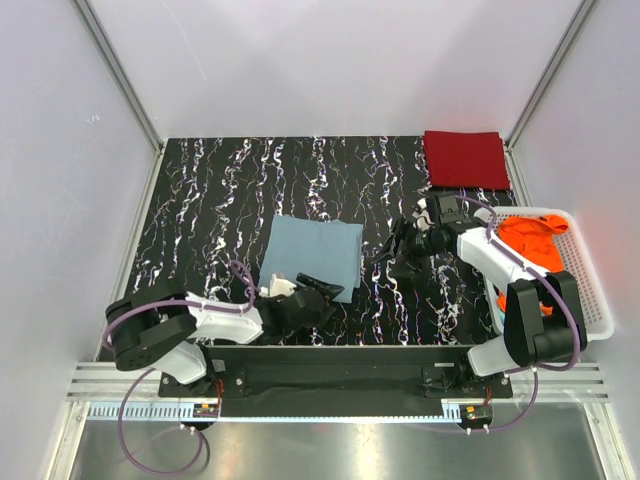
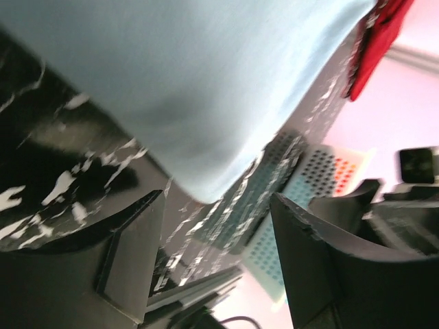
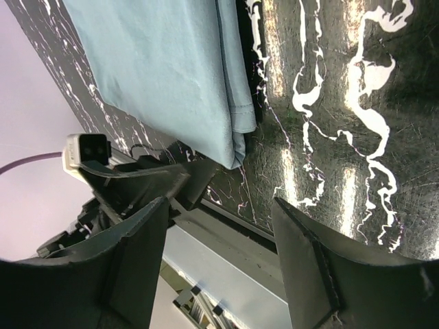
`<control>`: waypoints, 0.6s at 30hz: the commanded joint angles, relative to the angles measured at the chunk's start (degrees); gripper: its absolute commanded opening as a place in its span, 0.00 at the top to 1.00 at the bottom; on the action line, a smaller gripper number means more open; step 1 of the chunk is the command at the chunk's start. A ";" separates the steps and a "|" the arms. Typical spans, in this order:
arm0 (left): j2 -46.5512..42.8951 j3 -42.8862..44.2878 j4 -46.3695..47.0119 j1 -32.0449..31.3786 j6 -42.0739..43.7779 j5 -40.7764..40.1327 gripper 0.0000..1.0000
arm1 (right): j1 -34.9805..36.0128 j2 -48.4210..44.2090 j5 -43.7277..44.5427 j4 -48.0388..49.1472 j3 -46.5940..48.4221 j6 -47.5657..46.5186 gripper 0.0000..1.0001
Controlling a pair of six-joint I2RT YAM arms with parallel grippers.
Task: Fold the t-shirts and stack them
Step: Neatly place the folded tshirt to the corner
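Grey-blue t-shirt [image 1: 315, 250] lies folded, left gripper [image 1: 328, 292] spread at its near edge.

Black white-veined table [image 1: 220, 190]; grey-blue shirt [image 1: 312, 252], dark red shirt [image 1: 465, 159], orange shirt [image 1: 530, 240]

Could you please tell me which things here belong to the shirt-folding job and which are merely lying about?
Job in hand:
folded grey-blue cloth t-shirt
folded dark red cloth t-shirt
crumpled bright orange cloth t-shirt

Just lying about:
white slatted plastic basket, holding the orange one
black white-veined table
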 commanded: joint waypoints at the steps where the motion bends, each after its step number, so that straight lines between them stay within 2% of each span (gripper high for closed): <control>1: 1.81 1.54 -0.94 -1.82 -6.11 -4.32 0.34 | -0.51 0.72 -0.11 -1.62 3.20 -2.06 0.31; 4: 2.87 0.84 -1.56 -4.19 -11.02 -6.07 0.34 | -0.69 1.07 -0.11 -2.50 3.82 -3.02 0.31; 11: 9.11 0.92 4.33 -4.19 -14.10 -8.18 0.40 | -1.30 1.77 -0.11 -3.99 4.17 -4.35 0.31; 18: 9.20 1.80 0.39 -3.93 -16.04 -10.82 0.43 | -1.48 2.48 -0.37 -5.31 6.45 -4.96 0.30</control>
